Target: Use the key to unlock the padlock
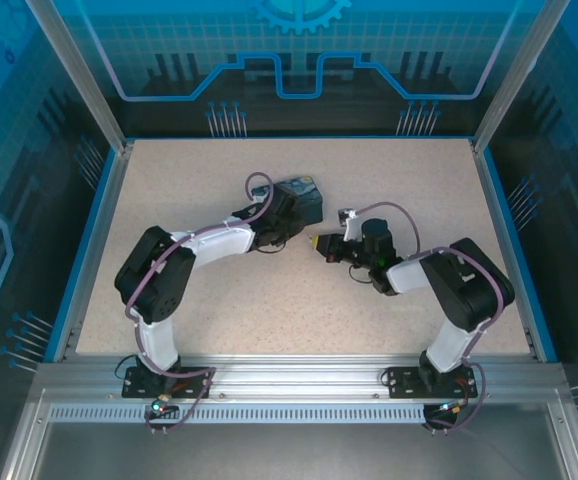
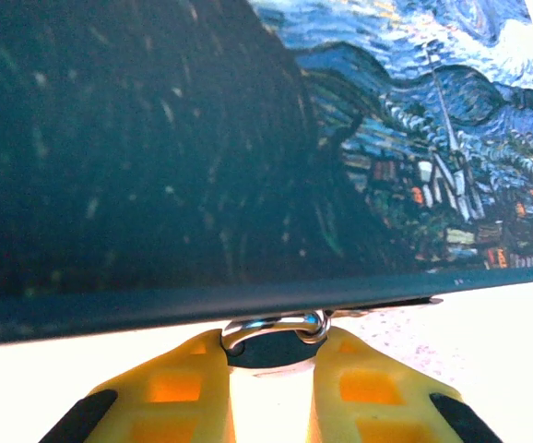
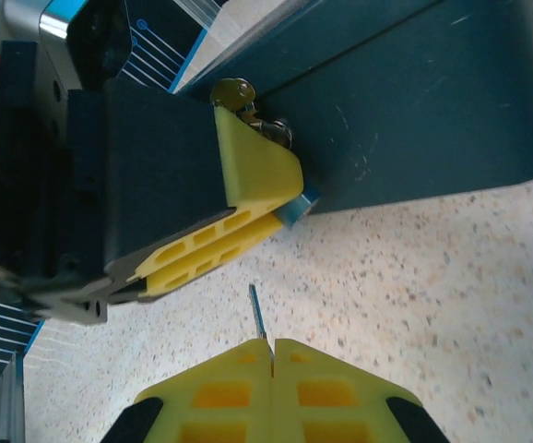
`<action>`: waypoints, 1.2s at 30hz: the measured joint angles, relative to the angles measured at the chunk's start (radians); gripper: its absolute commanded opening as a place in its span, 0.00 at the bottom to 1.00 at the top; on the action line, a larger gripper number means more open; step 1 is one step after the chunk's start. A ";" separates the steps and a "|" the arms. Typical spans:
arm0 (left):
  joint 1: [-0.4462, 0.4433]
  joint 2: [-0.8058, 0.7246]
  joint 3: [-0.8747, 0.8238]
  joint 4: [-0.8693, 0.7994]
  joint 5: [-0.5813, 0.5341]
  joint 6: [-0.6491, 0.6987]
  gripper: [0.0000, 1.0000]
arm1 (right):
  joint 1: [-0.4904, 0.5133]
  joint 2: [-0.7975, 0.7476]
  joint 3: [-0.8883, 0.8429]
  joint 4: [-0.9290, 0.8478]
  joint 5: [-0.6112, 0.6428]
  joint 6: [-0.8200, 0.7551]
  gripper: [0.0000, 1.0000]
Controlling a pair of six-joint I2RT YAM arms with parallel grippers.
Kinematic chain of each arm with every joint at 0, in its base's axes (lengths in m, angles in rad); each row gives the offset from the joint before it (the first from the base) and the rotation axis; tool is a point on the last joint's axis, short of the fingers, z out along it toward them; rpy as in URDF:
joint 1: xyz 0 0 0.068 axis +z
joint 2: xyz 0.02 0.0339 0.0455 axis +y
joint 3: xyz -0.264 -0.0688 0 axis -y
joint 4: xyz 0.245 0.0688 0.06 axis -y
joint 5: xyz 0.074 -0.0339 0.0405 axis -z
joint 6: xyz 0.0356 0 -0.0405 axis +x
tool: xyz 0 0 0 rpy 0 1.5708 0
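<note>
Right claw (image 3: 271,343) tight on key (image 3: 257,310)

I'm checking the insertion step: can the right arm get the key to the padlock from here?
Probably yes. The right gripper holds the key pointing across bare table toward the padlock, but the left gripper clamps the padlock, leaving little of it exposed.

**Bright, even light above; glare and blur at the wrists**

Seen from overhead, the desk (image 1: 299,320) is brightly and evenly lit, with only faint, soft shadows beside the tin box (image 1: 304,198). In the left wrist view, the desk below the tin box burns out to near white, while the box's left half is dark and blurred. In the right wrist view, the desk's speckles below the box stay sharp.
</note>
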 measured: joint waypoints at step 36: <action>0.018 -0.049 -0.022 0.039 0.082 -0.077 0.08 | -0.021 0.116 0.098 0.025 -0.036 -0.085 0.00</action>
